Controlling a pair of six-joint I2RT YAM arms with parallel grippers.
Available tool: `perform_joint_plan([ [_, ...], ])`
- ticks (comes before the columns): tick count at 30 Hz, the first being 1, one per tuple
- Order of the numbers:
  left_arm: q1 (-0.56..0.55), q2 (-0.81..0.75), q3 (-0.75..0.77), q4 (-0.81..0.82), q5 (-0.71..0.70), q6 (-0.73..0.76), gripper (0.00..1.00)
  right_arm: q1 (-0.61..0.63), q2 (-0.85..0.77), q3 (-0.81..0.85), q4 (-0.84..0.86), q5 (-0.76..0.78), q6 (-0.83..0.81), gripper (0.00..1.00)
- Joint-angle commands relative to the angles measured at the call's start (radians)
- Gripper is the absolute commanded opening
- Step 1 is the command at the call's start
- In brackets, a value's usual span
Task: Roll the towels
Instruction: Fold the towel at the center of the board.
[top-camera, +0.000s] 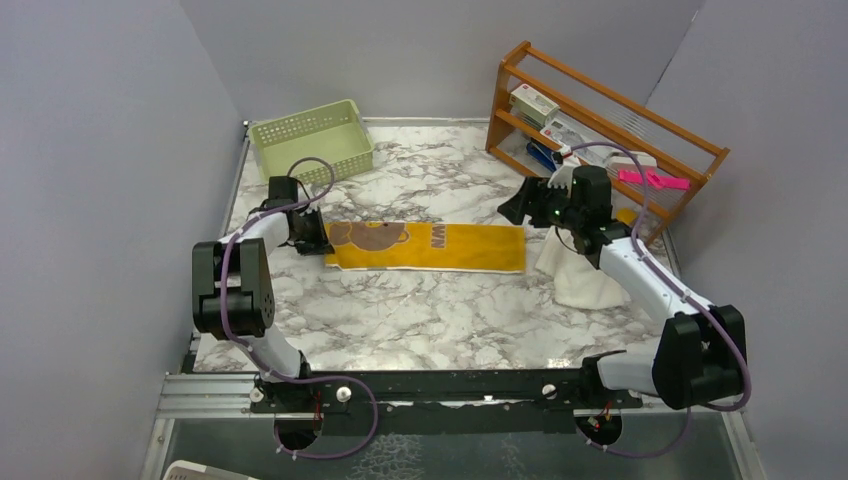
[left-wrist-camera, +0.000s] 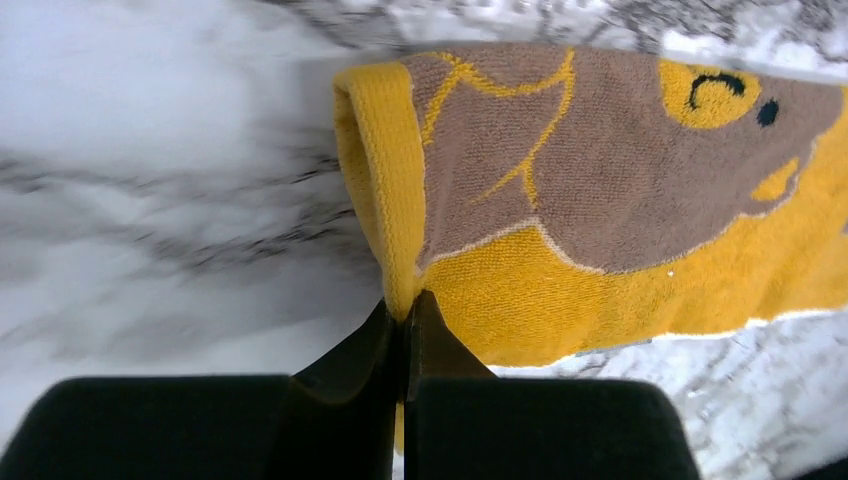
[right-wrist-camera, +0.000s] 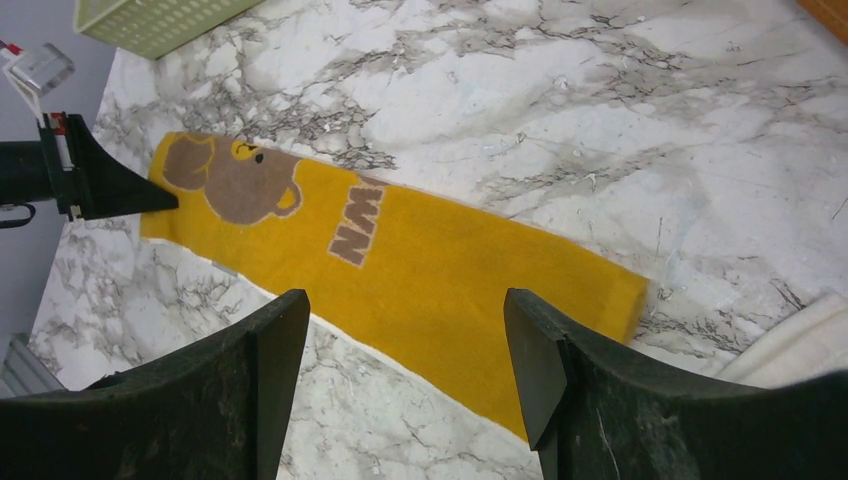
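Note:
The mustard-yellow towel (top-camera: 430, 247) lies folded into a long strip on the marble table, its brown bear print at the left end. My left gripper (left-wrist-camera: 406, 305) is shut on the yellow hem at that left end (left-wrist-camera: 385, 170), which is lifted and curled. The gripper (top-camera: 318, 238) meets the towel's left edge in the top view. My right gripper (right-wrist-camera: 405, 310) hovers open above the strip's right half (right-wrist-camera: 450, 290), touching nothing. The cream-white towel (top-camera: 580, 275) lies bunched under the right arm, and its edge (right-wrist-camera: 800, 345) shows in the right wrist view.
A pale green basket (top-camera: 312, 138) stands at the back left, close behind the left gripper. A wooden rack (top-camera: 600, 125) with boxes and pink clips stands at the back right. Grey walls enclose the table on three sides.

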Motion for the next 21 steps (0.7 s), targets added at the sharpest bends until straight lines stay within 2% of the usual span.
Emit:
perform_joint_plan([
  [1,0.033,-0.135,-0.001,-0.056,-0.302,0.000,0.00,-0.005,-0.046,0.001,-0.039,-0.012,-0.023,0.73],
  [6,0.046,-0.241,0.048,-0.107,-0.543,0.030,0.00,-0.004,-0.059,-0.001,-0.049,-0.024,-0.009,0.72],
  [13,0.007,-0.296,0.114,-0.202,-0.706,0.054,0.00,-0.003,-0.051,0.009,-0.076,0.012,-0.010,0.72],
  [18,-0.149,-0.287,0.133,-0.273,-0.768,0.027,0.00,-0.003,-0.050,0.005,-0.074,0.007,-0.007,0.72],
  [21,-0.288,-0.245,0.173,-0.304,-0.734,-0.027,0.00,-0.003,-0.048,0.001,-0.075,0.010,-0.008,0.71],
])
